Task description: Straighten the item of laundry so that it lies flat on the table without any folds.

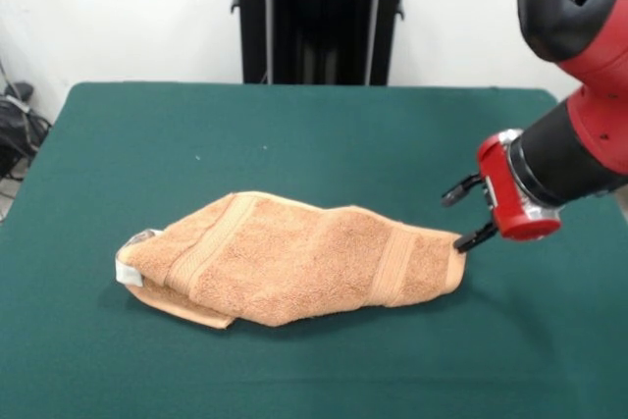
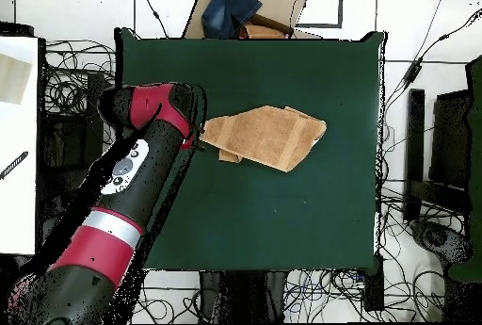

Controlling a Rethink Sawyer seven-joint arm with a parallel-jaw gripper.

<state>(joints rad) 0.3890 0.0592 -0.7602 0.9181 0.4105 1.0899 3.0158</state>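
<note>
The towel (image 1: 294, 267) lay near the middle of the green bench (image 1: 294, 134), folded over on itself into a long, lumpy wedge, with a white loop tag (image 1: 128, 272) poking out at one end and two woven bands crossing its top. The end effector (image 1: 469, 213) sat at the opposite end, its two dark fingers (image 1: 475, 237) spread apart with nothing between them, the lower one touching or just beside the towel's corner. Terry cloth of this kind was judged soft, light and limp, with enough nap to drag on the felt rather than slide; it would sag and trail when lifted by a point. The corner nearest the fingers, or the loose under-layer showing beneath the tagged end, looked the likeliest places to pinch. In the overhead view the towel (image 2: 265, 138) kept well apart from every bench edge, leaving broad open felt on all sides for pulling the fold out, most of it toward the robot's base
</note>
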